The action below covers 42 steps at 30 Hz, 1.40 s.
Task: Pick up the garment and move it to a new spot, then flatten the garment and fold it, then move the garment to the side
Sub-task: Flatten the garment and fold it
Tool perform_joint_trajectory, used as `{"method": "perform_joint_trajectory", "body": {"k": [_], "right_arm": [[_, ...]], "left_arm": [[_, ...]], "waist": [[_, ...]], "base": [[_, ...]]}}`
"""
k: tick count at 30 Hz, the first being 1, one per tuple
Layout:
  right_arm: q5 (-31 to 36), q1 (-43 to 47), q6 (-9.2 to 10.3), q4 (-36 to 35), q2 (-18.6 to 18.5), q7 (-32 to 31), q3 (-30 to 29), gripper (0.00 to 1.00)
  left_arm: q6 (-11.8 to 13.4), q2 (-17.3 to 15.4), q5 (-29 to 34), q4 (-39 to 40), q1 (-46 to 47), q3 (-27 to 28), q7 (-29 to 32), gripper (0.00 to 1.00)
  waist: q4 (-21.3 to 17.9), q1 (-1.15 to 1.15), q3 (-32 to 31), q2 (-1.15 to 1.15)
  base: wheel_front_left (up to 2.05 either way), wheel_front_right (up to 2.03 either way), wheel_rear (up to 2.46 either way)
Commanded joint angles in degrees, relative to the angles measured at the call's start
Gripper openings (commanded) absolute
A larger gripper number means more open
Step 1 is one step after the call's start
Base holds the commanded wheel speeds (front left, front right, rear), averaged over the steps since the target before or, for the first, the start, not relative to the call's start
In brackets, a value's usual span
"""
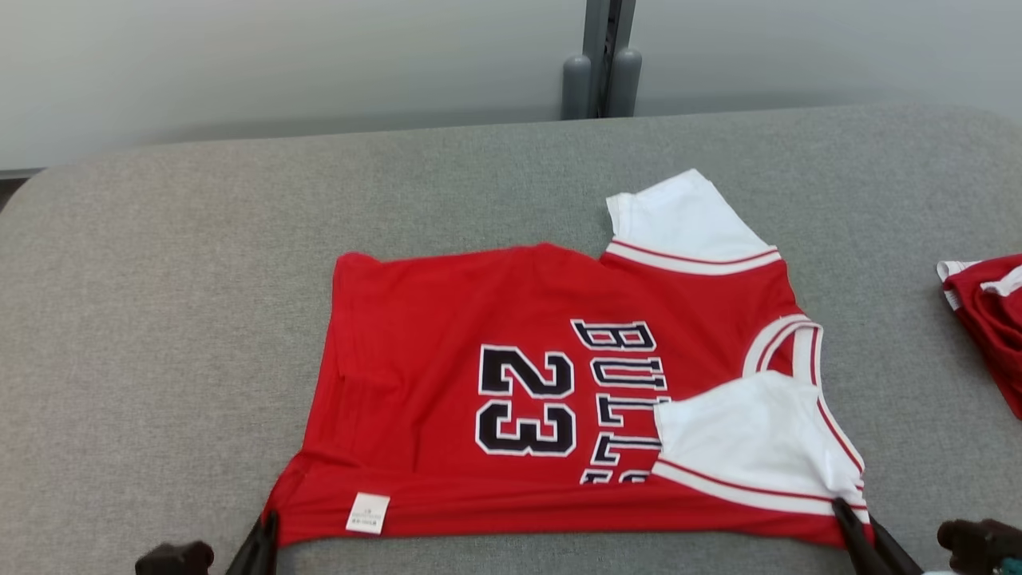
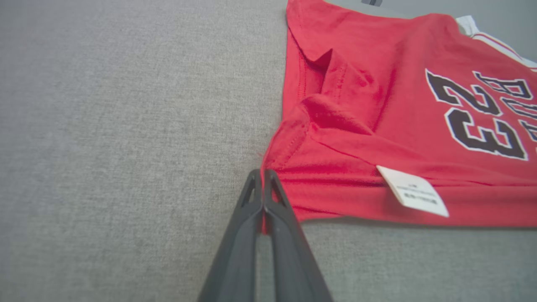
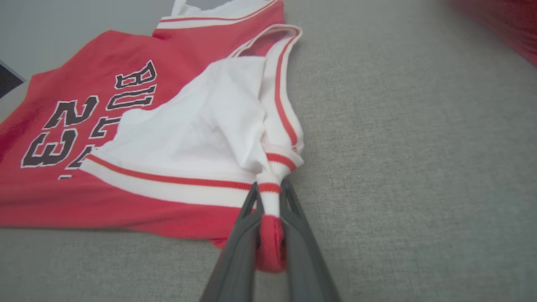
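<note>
I see the jersey [image 1: 447,335] lying flat on the grey table [image 1: 160,319], number 23 facing up. My left gripper [image 1: 267,531] meets its near-left corner and my right gripper [image 1: 850,515] its near-right corner. Another red garment [image 1: 990,319] lies at the right edge.

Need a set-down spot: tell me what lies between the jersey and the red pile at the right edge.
Head view: the stretch is bare grey tabletop from jersey to red pile.

The head camera looks down over the grey table [image 1: 160,319]; both wrist cameras sit low and close, sharing the red jersey [image 1: 431,311].
</note>
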<state>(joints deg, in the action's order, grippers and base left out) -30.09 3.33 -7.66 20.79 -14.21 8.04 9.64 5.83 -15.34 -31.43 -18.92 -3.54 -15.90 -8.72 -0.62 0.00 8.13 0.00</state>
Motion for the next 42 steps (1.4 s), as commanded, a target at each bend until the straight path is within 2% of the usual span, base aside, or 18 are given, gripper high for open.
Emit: {"method": "perform_joint_trajectory", "body": {"k": [1,11,12,13,14,20,25,30,37,42], "right_arm": [[0.77,1.88,0.29,-0.68,-0.38,-0.76,-1.32,0.00],[3.23,6.72,0.29,-3.59,1.52,-3.27,-4.31,0.00],[3.70,6.64,0.29,-3.90,1.76,-3.35,-4.49,0.33],[4.02,6.28,0.29,-4.35,2.03,-3.26,-4.67,0.85],[4.33,5.78,0.28,-4.93,2.26,-2.70,-5.04,1.00],[9.33,3.35,0.16,-10.68,3.43,2.20,-8.21,1.00],[14.64,1.75,0.16,-17.26,5.38,4.22,-10.97,1.00],[17.34,2.50,0.16,-21.90,7.19,1.89,-11.77,1.00],[17.68,3.33,0.16,-23.61,8.24,0.79,-11.98,1.00],[17.44,2.22,0.16,-24.69,8.35,0.47,-12.43,1.00]], "left_arm": [[1.20,-0.87,-0.61,1.54,-2.17,0.62,0.75,0.00],[3.92,0.13,-2.14,7.58,-9.69,-0.42,4.21,0.00],[3.99,0.13,-2.02,7.69,-9.40,-0.52,4.25,0.10],[3.89,0.25,-2.00,7.65,-8.95,-0.73,4.46,0.47],[3.61,0.67,-2.19,7.85,-8.29,-0.90,4.34,1.00],[4.49,1.19,-0.24,9.77,-4.22,-0.48,0.82,1.00],[5.83,0.35,2.34,12.38,-1.03,0.35,-2.32,1.00],[7.28,-0.44,4.35,15.27,0.51,-0.24,-1.95,1.00],[8.15,-0.48,4.76,16.62,0.17,-0.79,-1.04,1.00],[7.14,-0.60,4.91,16.01,5.30,-1.42,0.50,1.00]], "waist": [[0.43,0.00,-1.21,0.00],[1.61,0.00,-2.35,0.00],[1.63,0.00,-2.25,0.00],[1.59,0.00,-2.12,0.00],[1.54,0.00,-1.99,0.00],[0.65,0.00,-1.75,0.00],[-0.22,0.00,-2.23,0.00],[-0.61,0.00,-2.81,0.00],[-0.54,0.00,-2.23,0.00],[-0.12,0.00,-0.01,0.00]], "base": [[0.00,0.00,0.00],[0.00,0.00,0.00],[0.00,0.00,0.00],[0.00,0.00,0.00],[0.00,0.00,0.00],[0.00,0.00,0.00],[0.00,0.00,0.00],[0.00,0.00,0.00],[0.00,0.00,0.00],[0.00,0.00,0.00]]}}
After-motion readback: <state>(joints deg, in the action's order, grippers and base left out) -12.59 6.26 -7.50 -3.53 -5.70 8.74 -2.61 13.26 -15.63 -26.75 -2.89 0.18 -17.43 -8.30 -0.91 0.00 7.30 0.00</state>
